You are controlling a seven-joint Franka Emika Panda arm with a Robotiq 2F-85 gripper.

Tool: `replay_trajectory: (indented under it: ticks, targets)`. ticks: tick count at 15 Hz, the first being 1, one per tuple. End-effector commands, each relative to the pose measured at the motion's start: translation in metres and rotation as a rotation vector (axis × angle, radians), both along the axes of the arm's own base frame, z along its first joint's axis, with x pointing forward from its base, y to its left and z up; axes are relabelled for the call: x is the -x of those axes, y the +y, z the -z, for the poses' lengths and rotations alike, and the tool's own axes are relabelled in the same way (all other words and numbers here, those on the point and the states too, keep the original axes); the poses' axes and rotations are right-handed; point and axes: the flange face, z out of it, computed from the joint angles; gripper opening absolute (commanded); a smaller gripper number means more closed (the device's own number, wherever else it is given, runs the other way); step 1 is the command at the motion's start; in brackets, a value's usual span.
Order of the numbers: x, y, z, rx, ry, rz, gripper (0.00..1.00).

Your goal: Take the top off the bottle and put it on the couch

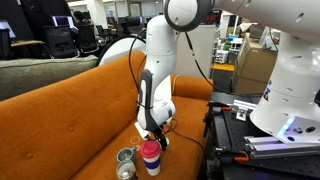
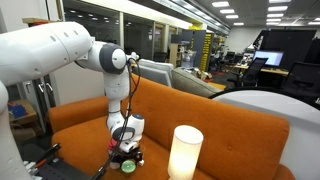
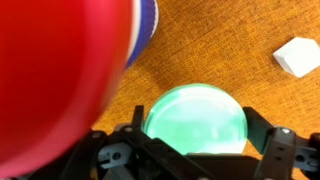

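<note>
The bottle [image 3: 60,70] is red with a blue band and fills the left of the wrist view. It stands on the orange couch [image 1: 70,120] in an exterior view [image 1: 150,157]. The round green top [image 3: 196,120] lies flat between my gripper's [image 3: 200,135] two black fingers, which touch its left and right edges. It sits just to the right of the bottle, low over the couch seat. In an exterior view the green top [image 2: 128,166] shows under the gripper [image 2: 125,152]. In the other exterior view the gripper [image 1: 154,136] hangs just beside the bottle.
A small white block [image 3: 297,55] lies on the seat beyond the top. A silvery cup-like object [image 1: 125,160] lies on the seat beside the bottle. A pale cylinder [image 2: 185,152] stands close to the camera. The couch back [image 2: 200,105] rises behind the arm.
</note>
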Motion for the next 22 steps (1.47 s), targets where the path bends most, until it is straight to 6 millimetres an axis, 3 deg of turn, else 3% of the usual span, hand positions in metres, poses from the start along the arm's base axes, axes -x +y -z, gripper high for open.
replay_trajectory:
  ticks: [1,6,7,14,15,17,19,22]
  targets:
    - [0.002,-0.011,0.0,-0.029,-0.03,0.096,0.7]
    - [0.0,-0.022,-0.003,-0.029,-0.045,0.105,0.7]
    - [0.003,-0.022,0.0,-0.016,-0.017,0.101,0.95]
    - [0.001,-0.021,-0.001,-0.016,-0.024,0.1,0.95]
    - [-0.001,-0.023,0.001,-0.025,-0.025,0.125,0.7]
    - [0.001,-0.03,0.006,-0.056,-0.015,0.211,0.7]
    - [0.006,-0.042,0.016,-0.053,-0.007,0.292,0.7]
    - [0.007,-0.063,0.047,-0.06,-0.004,0.349,0.7]
